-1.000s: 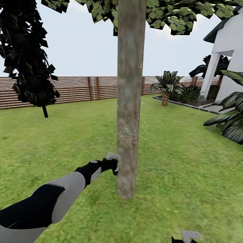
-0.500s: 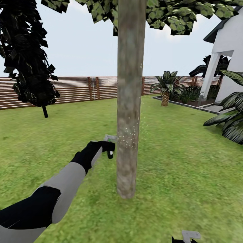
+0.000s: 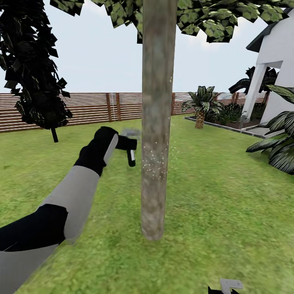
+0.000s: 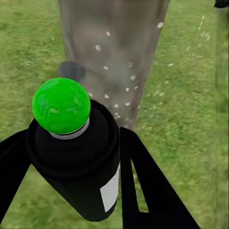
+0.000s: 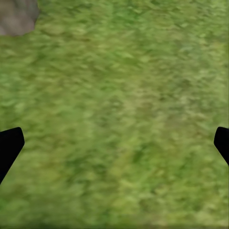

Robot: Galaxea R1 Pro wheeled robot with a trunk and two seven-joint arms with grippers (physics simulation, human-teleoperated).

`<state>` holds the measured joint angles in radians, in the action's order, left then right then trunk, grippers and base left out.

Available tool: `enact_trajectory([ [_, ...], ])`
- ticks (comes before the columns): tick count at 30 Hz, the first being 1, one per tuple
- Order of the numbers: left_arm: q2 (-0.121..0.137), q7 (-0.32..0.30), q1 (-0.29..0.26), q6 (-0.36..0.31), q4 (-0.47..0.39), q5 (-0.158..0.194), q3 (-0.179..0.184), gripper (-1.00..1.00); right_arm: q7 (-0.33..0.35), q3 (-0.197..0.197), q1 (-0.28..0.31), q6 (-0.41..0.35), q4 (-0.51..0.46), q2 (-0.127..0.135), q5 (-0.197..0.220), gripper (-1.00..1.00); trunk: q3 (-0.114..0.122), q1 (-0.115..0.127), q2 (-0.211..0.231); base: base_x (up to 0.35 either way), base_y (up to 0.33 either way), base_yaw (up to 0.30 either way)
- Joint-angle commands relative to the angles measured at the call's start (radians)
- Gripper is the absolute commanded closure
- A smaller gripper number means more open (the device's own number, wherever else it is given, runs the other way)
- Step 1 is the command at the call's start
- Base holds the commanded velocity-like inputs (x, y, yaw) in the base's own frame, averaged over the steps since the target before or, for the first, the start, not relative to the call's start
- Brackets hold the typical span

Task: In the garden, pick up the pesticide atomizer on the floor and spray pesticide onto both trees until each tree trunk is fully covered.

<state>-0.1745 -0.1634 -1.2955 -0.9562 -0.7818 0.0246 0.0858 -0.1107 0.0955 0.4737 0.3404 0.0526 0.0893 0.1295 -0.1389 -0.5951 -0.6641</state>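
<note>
A pale mottled tree trunk (image 3: pixel 157 122) rises from the lawn in the middle of the head view, its green crown (image 3: pixel 196 16) overhead. Just left of it, at mid height, my left gripper (image 3: pixel 127 145) is shut on the pesticide atomizer (image 3: pixel 131 157). In the left wrist view the dark atomizer (image 4: pixel 81 162) with white label and green dot sits between the black fingers (image 4: pixel 143 186), pointing at the trunk (image 4: pixel 114 52), which carries white spray specks. My right gripper (image 5: pixel 114 143) hangs open over grass, and its tip (image 3: pixel 226 286) peeks in at the head view's bottom edge.
A brown slat fence (image 3: pixel 81 108) rings the lawn. A dark conifer (image 3: pixel 32 69) stands at the left. Palm-like plants (image 3: pixel 202 104) and a white house (image 3: pixel 277 73) are at the right, with striped leaves (image 3: pixel 277 147) close by.
My left arm has lifted the atomizer from low on the trunk up to about mid height, staying just left of the trunk. The right gripper has not moved.
</note>
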Motion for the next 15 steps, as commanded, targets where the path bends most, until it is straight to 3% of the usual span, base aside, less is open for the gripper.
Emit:
enact_trajectory([
  [1, 0.0, 0.0, -0.025, -0.008, 0.004, 0.023, -0.004, 1.0, 0.0, 0.009, 0.002, 0.007, 0.004, 0.0, 0.01, -1.0, -0.002, 0.0, -0.001, 0.0, 0.0, 0.0],
  [2, 0.0, 0.0, -0.062, -0.011, 0.02, 0.051, -0.007, 1.0, 0.0, 0.009, 0.002, 0.007, 0.004, 0.0, 0.01, -1.0, -0.002, 0.0, -0.001, 0.0, 0.0, 0.0],
  [4, 0.0, -0.001, -0.119, -0.013, 0.059, 0.071, -0.009, 1.0, 0.0, 0.009, 0.002, 0.007, 0.004, 0.0, 0.01, -1.0, -0.002, 0.0, -0.001, 0.0, 0.0, 0.0],
  [9, 0.0, -0.002, -0.259, -0.025, 0.116, 0.083, -0.011, 1.0, 0.0, 0.009, 0.002, 0.007, 0.004, 0.0, 0.01, -1.0, -0.002, 0.0, -0.001, 0.0, 0.0, 0.0],
  [12, 0.0, -0.003, -0.316, -0.031, 0.132, 0.085, -0.011, 1.0, 0.0, 0.009, 0.002, 0.007, 0.004, 0.0, 0.01, -1.0, -0.002, 0.0, -0.001, 0.0, 0.0, 0.0],
  [15, 0.0, -0.005, -0.336, -0.031, 0.139, 0.085, -0.011, 1.0, 0.0, 0.009, 0.002, 0.006, 0.004, 0.0, 0.01, -1.0, -0.002, 0.0, -0.001, 0.0, 0.0, 0.0],
])
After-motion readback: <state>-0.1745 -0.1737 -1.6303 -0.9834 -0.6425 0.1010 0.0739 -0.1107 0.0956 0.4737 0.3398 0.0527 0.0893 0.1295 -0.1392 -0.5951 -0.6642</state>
